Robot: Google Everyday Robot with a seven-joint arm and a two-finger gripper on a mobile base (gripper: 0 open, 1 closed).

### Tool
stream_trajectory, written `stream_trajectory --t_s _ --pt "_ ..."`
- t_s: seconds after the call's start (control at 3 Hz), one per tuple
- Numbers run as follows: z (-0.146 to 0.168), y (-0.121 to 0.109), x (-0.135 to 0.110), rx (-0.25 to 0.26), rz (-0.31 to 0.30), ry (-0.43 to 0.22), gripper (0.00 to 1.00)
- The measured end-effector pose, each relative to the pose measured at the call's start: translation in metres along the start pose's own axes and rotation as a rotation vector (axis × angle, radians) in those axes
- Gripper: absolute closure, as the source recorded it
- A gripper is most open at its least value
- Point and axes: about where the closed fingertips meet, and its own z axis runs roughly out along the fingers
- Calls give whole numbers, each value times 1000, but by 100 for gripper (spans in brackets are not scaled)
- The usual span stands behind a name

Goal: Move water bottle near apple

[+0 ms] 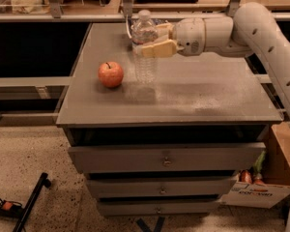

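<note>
Transport step, judged nearly complete. The pincer is clamped on the upper body of the upright water bottle, which is just beside the apple over the worktop. Next move: lower gently, then release without tipping.

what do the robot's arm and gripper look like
The arm is glossy white, made of thick rounded tubes with small dark dots along them. It ends in a bulbous white wrist housing bearing a round grey mark. The gripper, at the water bottle over the grey table, has two tan, blunt fingers. No cables show.
</note>
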Motion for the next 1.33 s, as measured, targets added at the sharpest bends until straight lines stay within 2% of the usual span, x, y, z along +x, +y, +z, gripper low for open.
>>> stream_trajectory --t_s 0.33,0.67,1.33 --pt "14 6 1 -49 6 -9 100" --pt "26 9 5 -78 14 -18 82" --pt "34 10 9 -88 17 -23 35"
